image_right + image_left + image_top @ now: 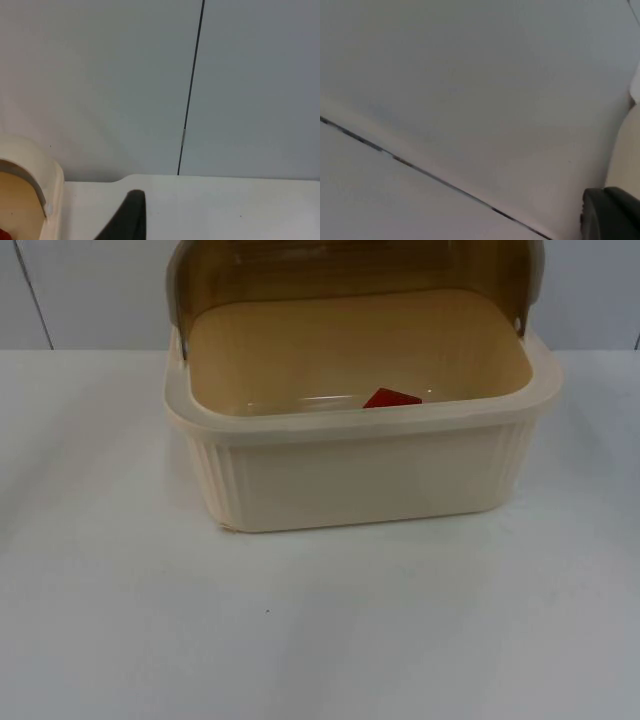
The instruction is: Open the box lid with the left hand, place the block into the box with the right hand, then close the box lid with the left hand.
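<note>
Box: a cream ribbed box (360,475) stands on the white table (320,640), close to the grey wall (90,290).
Lid: the smoky brown lid (350,270) is swung up and back on its hinges, so the box mouth is open.
Block: a red block (391,398) lies inside the box on its floor, near the front wall; a sliver of red (4,234) also shows inside the box in the right wrist view.
Left gripper: one black fingertip (610,212) is seen against the wall, with the box's cream side (625,150) just beside it. Whether this gripper is open or closed I cannot tell. It holds nothing that I can see.
Right gripper: one black fingertip (127,217) is over the table beside the box's rim (47,170), apart from the box. Its state I cannot tell either; the block is not in it.
Step in hand: judging by how things lie, the lid is open and the block is in the box, so the closing step is the one due.
Next move: the left gripper would need to reach the raised lid's edge, take or push it, and swing it forward and down over the rim until it seats.
Care: the lid pivots on hinges, so the move should follow that arc; the right arm should stay away from the box mouth.
</note>
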Available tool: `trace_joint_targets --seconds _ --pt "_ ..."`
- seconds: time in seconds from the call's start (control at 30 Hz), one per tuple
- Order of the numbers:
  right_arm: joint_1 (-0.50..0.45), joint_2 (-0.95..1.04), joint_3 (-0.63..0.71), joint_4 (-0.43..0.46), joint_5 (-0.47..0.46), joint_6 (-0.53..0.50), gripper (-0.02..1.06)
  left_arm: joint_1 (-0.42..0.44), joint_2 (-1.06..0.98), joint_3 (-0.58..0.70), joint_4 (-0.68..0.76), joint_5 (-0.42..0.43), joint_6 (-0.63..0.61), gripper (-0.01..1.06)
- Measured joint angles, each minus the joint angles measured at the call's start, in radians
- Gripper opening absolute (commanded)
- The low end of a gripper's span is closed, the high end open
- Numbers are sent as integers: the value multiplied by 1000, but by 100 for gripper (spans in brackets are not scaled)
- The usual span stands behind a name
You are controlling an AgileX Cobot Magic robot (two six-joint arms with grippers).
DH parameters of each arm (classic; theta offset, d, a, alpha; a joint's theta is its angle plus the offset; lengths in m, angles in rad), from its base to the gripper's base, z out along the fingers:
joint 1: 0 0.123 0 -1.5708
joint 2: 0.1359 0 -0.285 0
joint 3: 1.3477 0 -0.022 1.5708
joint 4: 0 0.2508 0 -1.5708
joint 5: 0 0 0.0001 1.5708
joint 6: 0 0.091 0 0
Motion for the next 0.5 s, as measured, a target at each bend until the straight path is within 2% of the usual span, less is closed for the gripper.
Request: trace_joint_targets --seconds 0.17,0.5 --pt "0 0 0 0 0 0 105 0 31 0 6 88 -49 0" --pt "0 0 0 2 0 0 105 0 33 0 8 188 -61 0"
